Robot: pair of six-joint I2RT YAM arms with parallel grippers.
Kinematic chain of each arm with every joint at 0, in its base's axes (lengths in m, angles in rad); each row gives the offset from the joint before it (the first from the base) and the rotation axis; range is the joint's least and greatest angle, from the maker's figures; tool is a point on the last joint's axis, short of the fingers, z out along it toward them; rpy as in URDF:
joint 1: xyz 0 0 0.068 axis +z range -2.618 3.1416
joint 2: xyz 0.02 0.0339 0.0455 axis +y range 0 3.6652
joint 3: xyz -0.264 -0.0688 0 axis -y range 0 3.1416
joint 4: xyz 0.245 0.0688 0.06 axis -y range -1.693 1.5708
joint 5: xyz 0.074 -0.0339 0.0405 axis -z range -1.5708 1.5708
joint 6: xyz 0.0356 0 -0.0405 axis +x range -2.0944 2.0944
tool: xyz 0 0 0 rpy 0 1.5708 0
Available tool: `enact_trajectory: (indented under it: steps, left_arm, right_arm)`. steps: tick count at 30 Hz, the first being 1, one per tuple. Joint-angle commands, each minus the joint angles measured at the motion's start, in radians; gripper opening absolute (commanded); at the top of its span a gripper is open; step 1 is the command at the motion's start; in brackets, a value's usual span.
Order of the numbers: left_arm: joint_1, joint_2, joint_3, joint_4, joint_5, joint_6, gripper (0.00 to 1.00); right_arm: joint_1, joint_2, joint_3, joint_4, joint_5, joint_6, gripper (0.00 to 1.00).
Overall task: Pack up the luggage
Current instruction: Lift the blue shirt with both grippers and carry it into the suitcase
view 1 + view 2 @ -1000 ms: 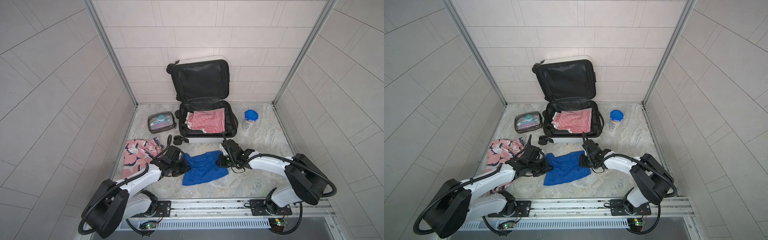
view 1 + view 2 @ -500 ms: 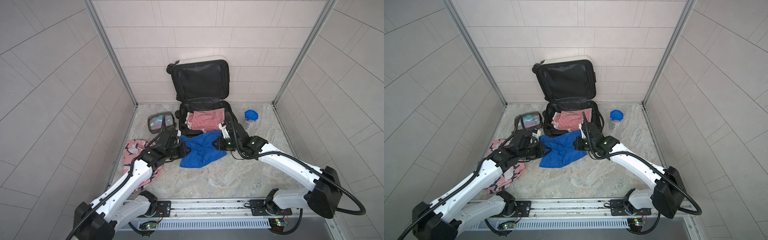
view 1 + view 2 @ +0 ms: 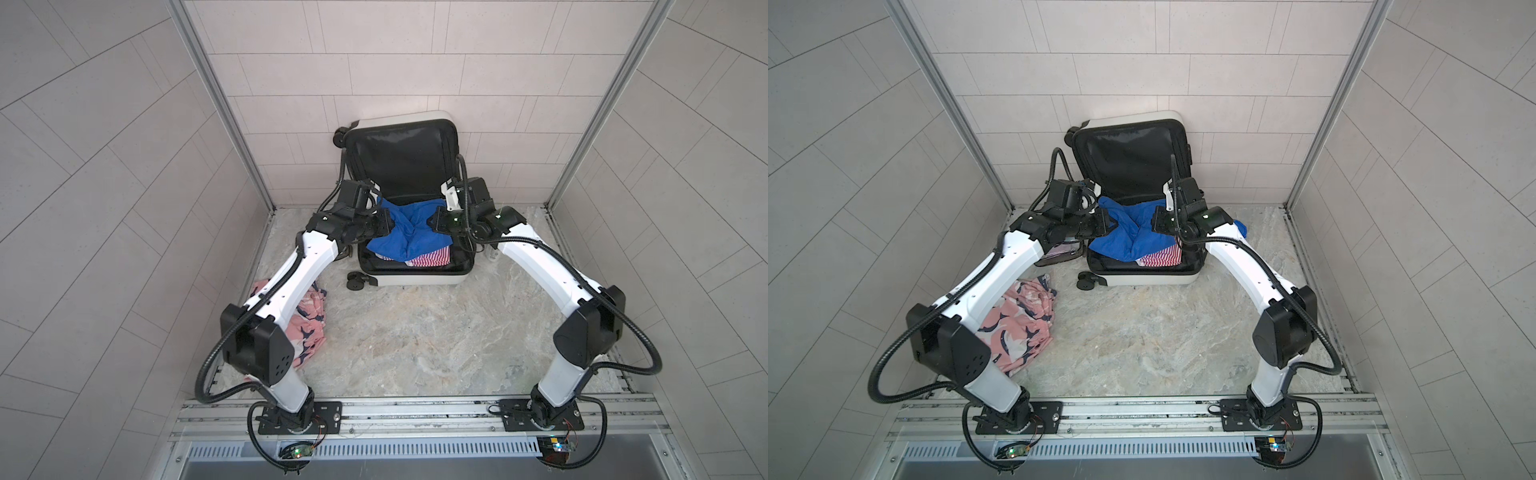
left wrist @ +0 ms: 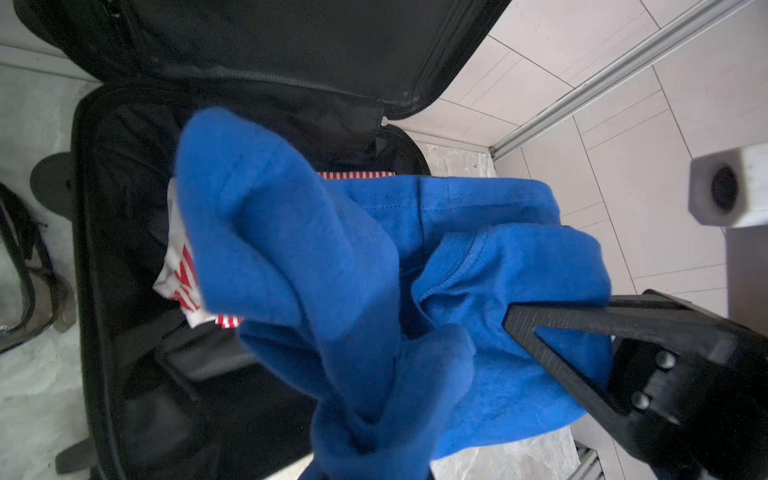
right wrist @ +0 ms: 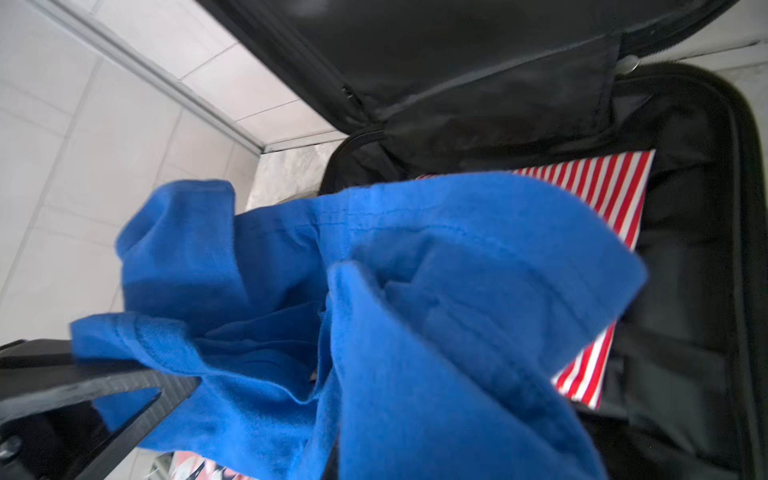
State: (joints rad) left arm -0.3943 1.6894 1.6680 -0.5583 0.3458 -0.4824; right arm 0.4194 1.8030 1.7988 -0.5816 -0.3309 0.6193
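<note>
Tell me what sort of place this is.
Probably a robot test booth: tiled walls close in a small marbled floor, and two arms are bolted to a metal rail.

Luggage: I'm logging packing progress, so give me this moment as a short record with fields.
luggage: open, lid upright by the back wall
inside: red-and-white striped garment
blue garment: held between both grippers, hanging over the open half
left gripper: shut on blue garment
right gripper: shut on blue garment
unpacked: pink patterned garment, clear pouch, both outside, to its left
</note>
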Motion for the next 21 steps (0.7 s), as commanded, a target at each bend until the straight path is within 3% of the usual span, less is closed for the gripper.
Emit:
enact_trajectory:
  steps: [1,13,21]
  left_arm:
    - [0.019,0.084,0.081,-0.014,-0.005,0.053,0.0]
    - [0.066,0.382,0.264,-0.009,-0.022,0.063,0.0]
    - [0.09,0.517,0.348,-0.03,-0.059,0.081,0.0]
  right_arm:
    - [-0.029,0.084,0.108,-0.083,-0.011,-0.04,0.0]
    - [-0.093,0.394,0.447,-0.217,0.018,-0.092,0.0]
    - [-0.108,0.515,0.528,-0.23,0.037,-0.103,0.0]
